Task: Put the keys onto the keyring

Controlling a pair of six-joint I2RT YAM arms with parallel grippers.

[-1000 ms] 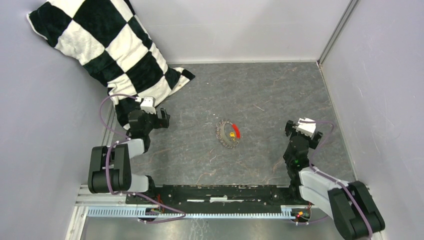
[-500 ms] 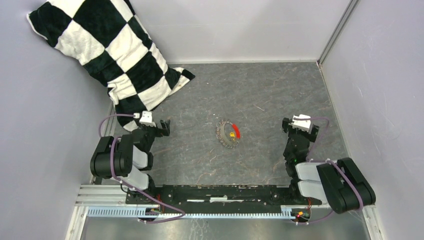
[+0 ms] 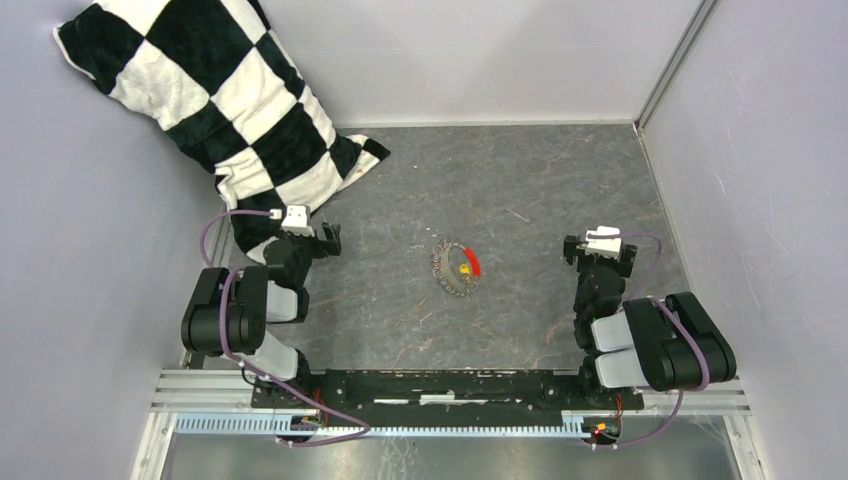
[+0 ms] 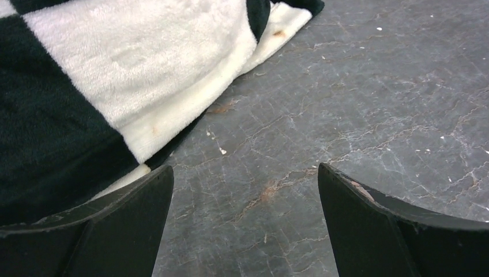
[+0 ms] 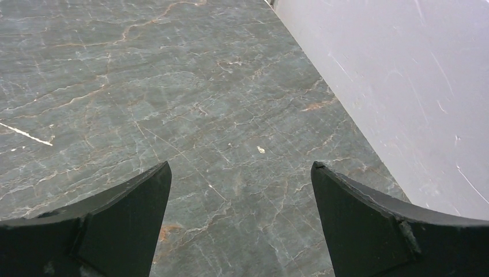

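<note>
1. Grey veined desk [image 3: 520, 180], scuffed, boxed by pale walls [image 3: 470, 50] at 9, 12 and 3 o'clock.
2. Checkered black-and-white pillow [image 3: 220, 90] propped at 10 o'clock.
3. Keyring [image 3: 441, 272] flat at centre, yellow-headed key [image 3: 464, 269] within its loop.
4. Left hand [image 3: 322, 240] at the keyring's 9 o'clock, right hand [image 3: 598, 250] at its 3 o'clock: both spread wide, holding nothing.

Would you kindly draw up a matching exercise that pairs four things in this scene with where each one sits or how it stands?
Column one:
1. keyring
2. checkered pillow
3. left gripper
4. right gripper

Column two:
A. jaws open, close to the right wall
B. lying in the middle of the table
C. propped in the far left corner
D. jaws open, beside the pillow's near edge

Pairs: 1-B, 2-C, 3-D, 4-A
</note>
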